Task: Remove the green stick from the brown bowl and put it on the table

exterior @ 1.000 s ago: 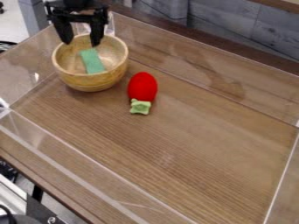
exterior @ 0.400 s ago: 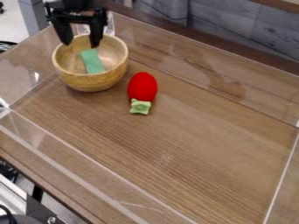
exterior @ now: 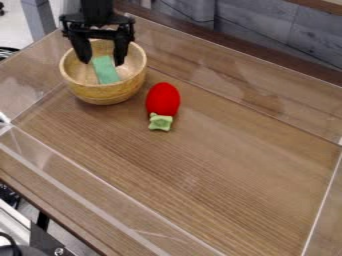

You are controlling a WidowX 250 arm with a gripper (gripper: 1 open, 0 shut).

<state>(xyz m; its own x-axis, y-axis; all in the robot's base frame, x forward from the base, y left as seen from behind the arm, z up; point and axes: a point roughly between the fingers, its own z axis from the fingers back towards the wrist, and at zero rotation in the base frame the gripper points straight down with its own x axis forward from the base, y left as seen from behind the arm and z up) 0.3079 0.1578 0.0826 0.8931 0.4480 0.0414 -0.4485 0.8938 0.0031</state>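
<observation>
The brown bowl (exterior: 103, 93) stands at the back left of the table (exterior: 201, 165). Inside it lies the green stick (exterior: 104, 70), leaning against the bowl's inner wall. My gripper (exterior: 102, 55) hangs right over the bowl with its two black fingers spread apart. One finger is down on each side of the stick's upper end. The gripper is open, and I see no contact with the stick.
A red rounded object (exterior: 163, 98) lies just right of the bowl, with a tiny pale-green lumpy piece (exterior: 160, 122) in front of it. Low clear plastic walls (exterior: 80, 195) border the tabletop on all sides.
The gripper has shifted slightly right and lowered into the bowl, its fingers now straddling the green stick. The stick and bowl have not moved.
</observation>
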